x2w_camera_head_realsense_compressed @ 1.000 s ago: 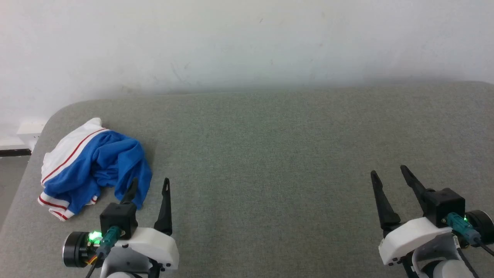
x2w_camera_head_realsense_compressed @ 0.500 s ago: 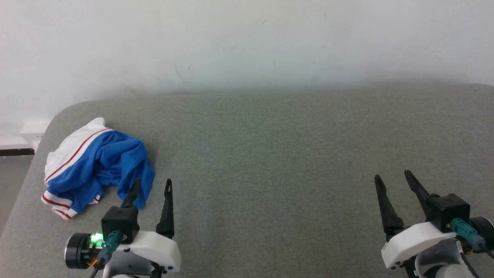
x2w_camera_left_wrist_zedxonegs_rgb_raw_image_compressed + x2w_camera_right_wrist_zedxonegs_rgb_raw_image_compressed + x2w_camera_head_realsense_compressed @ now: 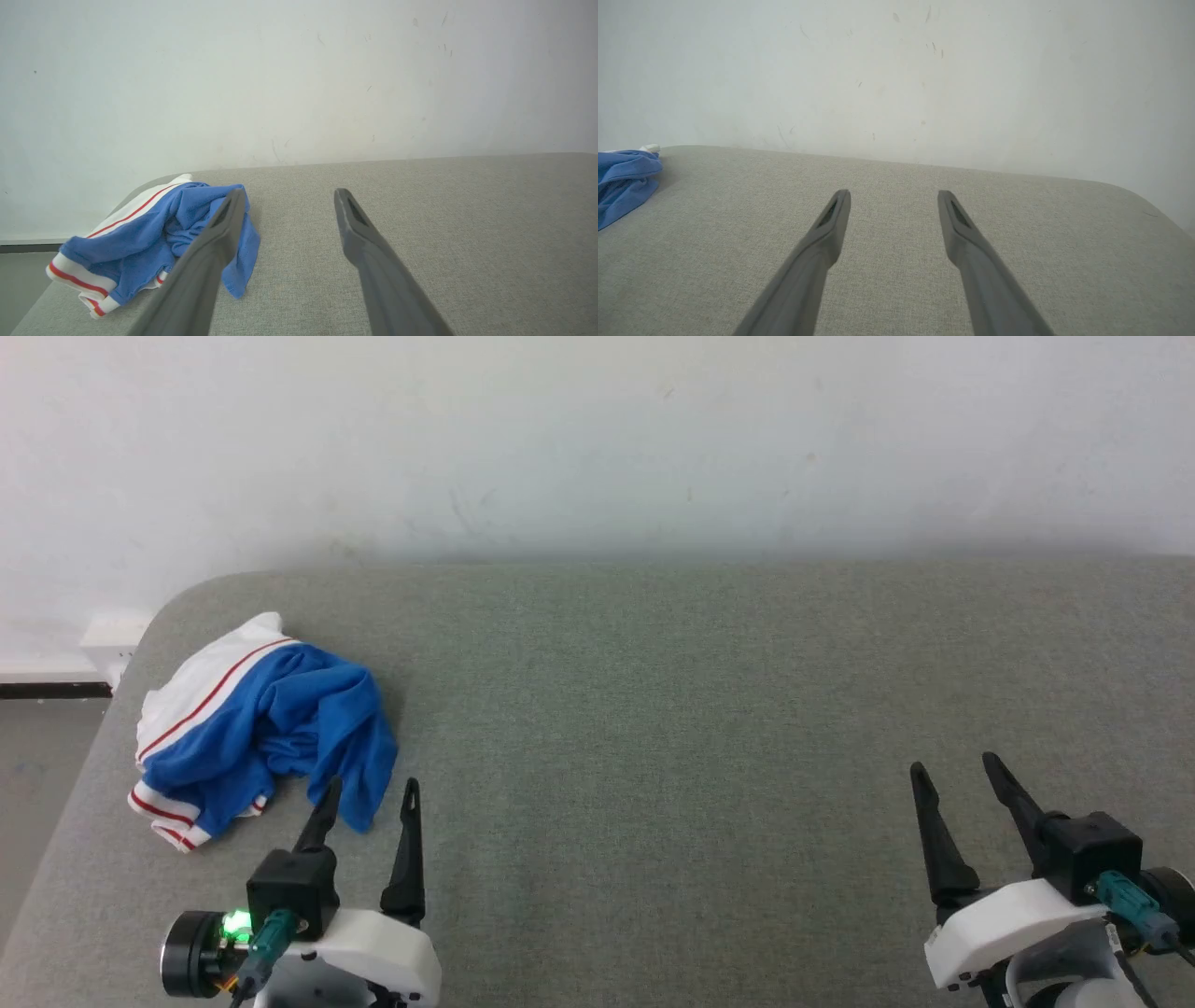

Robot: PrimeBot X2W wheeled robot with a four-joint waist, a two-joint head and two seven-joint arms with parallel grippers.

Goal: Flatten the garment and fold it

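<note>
The garment [image 3: 261, 728] lies crumpled in a loose heap at the left of the head view, near the rounded upper-left corner of a grey-green fabric-covered surface [image 3: 672, 691]. Most of the heap is royal blue. A white panel with a thin red stripe lies across its upper-left side, and a white band edged with red stripes shows at its lower-left end. A blue flap hangs out toward the lower right of the heap. No lettering or number can be made out among the folds. The left gripper [image 3: 372, 784] sits at the lower left of the head view, its two long dark fingers spread apart and pointing up the frame with nothing between them. The tip of its outer finger overlaps the edge of the blue flap in that view, and in the left wrist view the same finger crosses in front of the heap, but the pictures do not show whether it touches the cloth. The other finger stands over bare fabric just to the right of the garment. The right gripper [image 3: 953, 763] is at the lower right of the head view, well apart from the garment, with its fingers likewise spread and empty above the bare surface. In the right wrist view a blue corner of the garment shows at the far left edge. A pale scuffed wall [image 3: 597, 448] fills the upper part of each view, and a strip of grey floor [image 3: 37, 756] shows at the head view's left edge.
</note>
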